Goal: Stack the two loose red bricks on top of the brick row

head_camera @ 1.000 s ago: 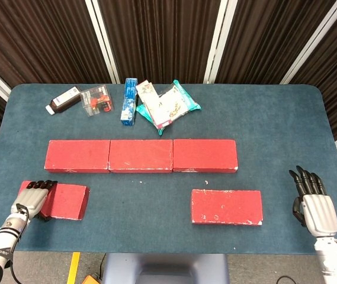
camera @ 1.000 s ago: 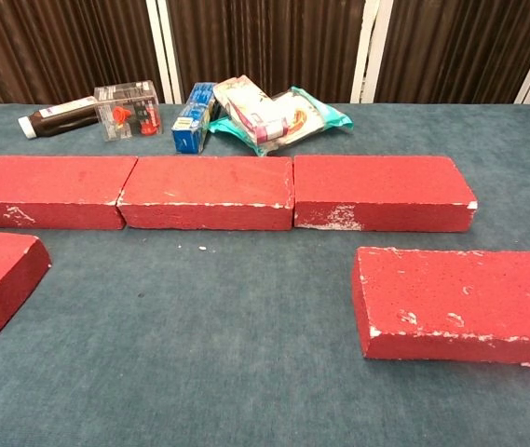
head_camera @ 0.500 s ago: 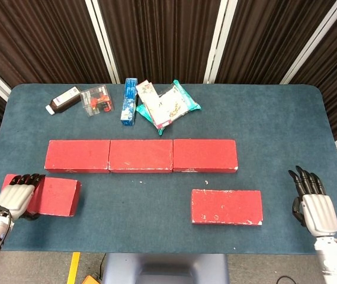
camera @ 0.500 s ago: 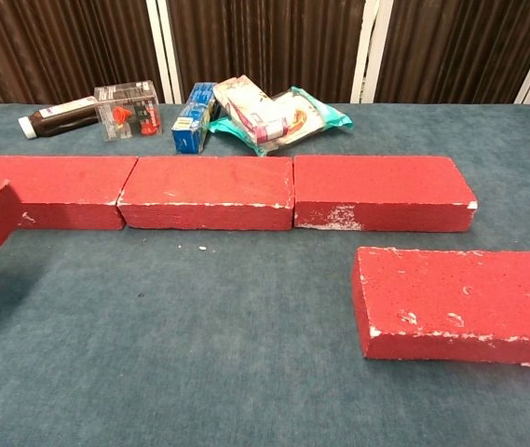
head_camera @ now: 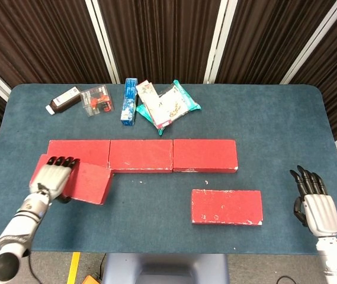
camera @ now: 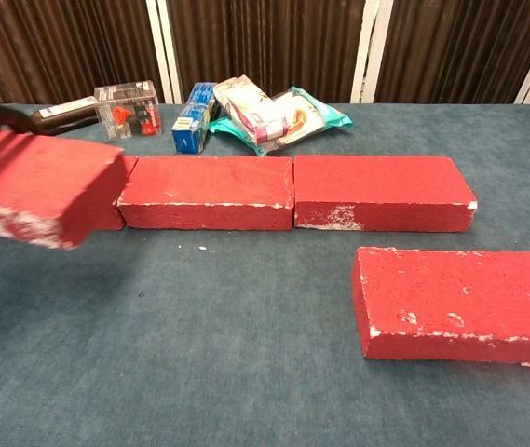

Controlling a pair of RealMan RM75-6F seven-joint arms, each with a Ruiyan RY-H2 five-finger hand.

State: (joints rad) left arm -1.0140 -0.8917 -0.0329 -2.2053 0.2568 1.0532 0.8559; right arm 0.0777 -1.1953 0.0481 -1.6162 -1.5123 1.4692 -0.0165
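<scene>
A blue-covered table [head_camera: 275,118] carries a row of 3 red bricks [head_camera: 141,155] laid end to end across its middle, the base for the stack. The robot's left hand [head_camera: 54,177] grips 1 loose brick [head_camera: 85,183] from above at its left end and holds it clear of the cloth, tilted, overlapping the near edge of the row's left brick [head_camera: 78,148] in the head view; the chest view shows its underside off the table. The second loose brick [head_camera: 227,207] lies flat on the table in front of the row's right end, well apart from it. The right hand [head_camera: 315,207] hangs at the table's right edge with fingers extended and nothing in them. To set the carried brick well, the arm likely needs more height to clear the row's top edge, then a levelling of the brick so it lands flat and parallel, lowered gently before release. Small packets [head_camera: 162,105] and a dark bottle [head_camera: 64,99] sit behind the row.
</scene>
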